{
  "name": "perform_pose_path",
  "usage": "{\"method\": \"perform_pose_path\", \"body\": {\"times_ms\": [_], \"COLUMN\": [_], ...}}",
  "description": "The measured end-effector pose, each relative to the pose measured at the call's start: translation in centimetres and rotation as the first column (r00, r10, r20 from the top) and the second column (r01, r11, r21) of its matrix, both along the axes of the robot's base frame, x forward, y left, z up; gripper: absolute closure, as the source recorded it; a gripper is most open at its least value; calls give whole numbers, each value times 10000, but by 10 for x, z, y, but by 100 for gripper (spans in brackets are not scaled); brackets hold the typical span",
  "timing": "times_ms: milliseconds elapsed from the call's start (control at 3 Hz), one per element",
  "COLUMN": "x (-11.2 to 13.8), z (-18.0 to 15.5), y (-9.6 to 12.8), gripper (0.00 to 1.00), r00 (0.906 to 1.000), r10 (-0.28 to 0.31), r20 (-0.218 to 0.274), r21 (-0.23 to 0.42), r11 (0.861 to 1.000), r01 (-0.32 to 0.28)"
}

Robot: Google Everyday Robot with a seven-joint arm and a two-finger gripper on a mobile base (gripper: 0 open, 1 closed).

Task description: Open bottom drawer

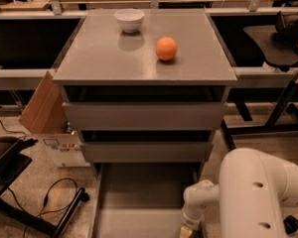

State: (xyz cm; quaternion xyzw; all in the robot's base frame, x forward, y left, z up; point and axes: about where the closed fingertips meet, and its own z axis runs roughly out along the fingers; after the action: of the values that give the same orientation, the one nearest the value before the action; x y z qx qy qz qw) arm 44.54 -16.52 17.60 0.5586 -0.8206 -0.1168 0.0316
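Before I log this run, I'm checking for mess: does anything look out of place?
Nothing spilled or broken. The bottom drawer stands pulled out, with the pincer low at its right side. Only a cardboard box tilts askew beside the cabinet, on its left.

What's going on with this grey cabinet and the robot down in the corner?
The robot's white arm reaches down at the lower right. Its claw is at the bottom edge of the view, beside the right side of the bottom drawer. That drawer is pulled well out, with its shallow grey inside showing. The upper drawer fronts sit further back. On the cabinet top stand a white bowl and an orange, both untouched.
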Motion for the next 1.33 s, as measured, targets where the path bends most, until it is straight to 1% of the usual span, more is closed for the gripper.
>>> {"method": "perform_pose_path", "body": {"times_ms": [333, 667, 1000, 1333], "x": [0, -18, -66, -112], "z": [70, 135, 203, 294], "y": [12, 21, 31, 33], "gripper": [65, 87, 100, 100], "r00": [9953, 9866, 9783, 9457], "r10": [662, 878, 396, 105], "r20": [712, 1377, 2034, 3248], "r21": [-156, -97, 633, 1364], "r11": [9977, 9961, 9966, 9890], "r01": [-653, -873, -535, -579]}}
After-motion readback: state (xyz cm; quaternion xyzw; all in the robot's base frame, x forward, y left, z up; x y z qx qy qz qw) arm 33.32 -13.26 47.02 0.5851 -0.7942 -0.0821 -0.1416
